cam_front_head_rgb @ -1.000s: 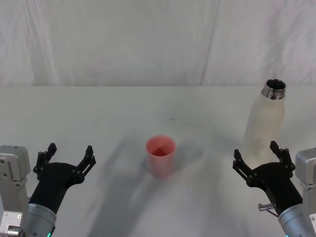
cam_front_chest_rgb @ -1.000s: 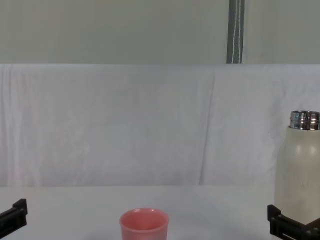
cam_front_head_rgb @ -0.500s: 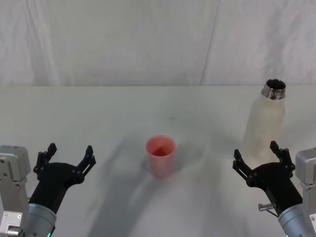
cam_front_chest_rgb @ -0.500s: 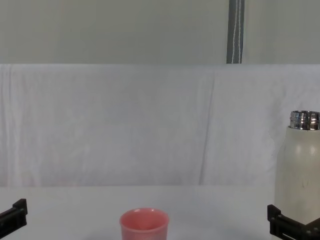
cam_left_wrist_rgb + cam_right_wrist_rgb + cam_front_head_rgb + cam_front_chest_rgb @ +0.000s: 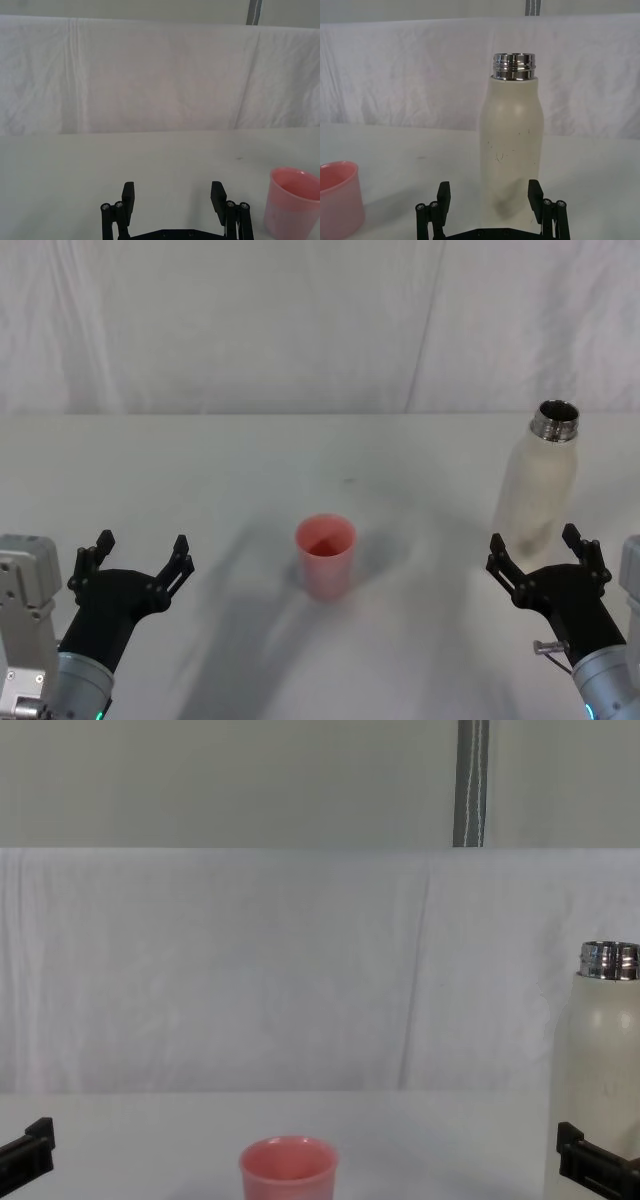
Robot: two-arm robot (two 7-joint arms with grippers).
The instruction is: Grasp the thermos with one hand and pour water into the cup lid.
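Thermos point(image 5: 537, 483), tall cream-white matte bottle with steel neck, stands upright at the table's right; right gripper point(image 5: 546, 558), jaws spread, has slid rightward to line up before it. Salmon-pink cup lid point(image 5: 325, 557) waits centre; left gripper point(image 5: 137, 559) idles, splayed.

You get soft, even, bright light; a faint shadow stretches toward the right from the cup lid point(image 5: 325, 556).

No lettering, label, brand mark or number can be read anywhere. The thermos point(image 5: 511, 150) carries only faint scuffs on its cream body, not writing, and the cup lid point(image 5: 325, 555) is plain pink. The table point(image 5: 200, 470) and the white cloth behind it are unmarked.
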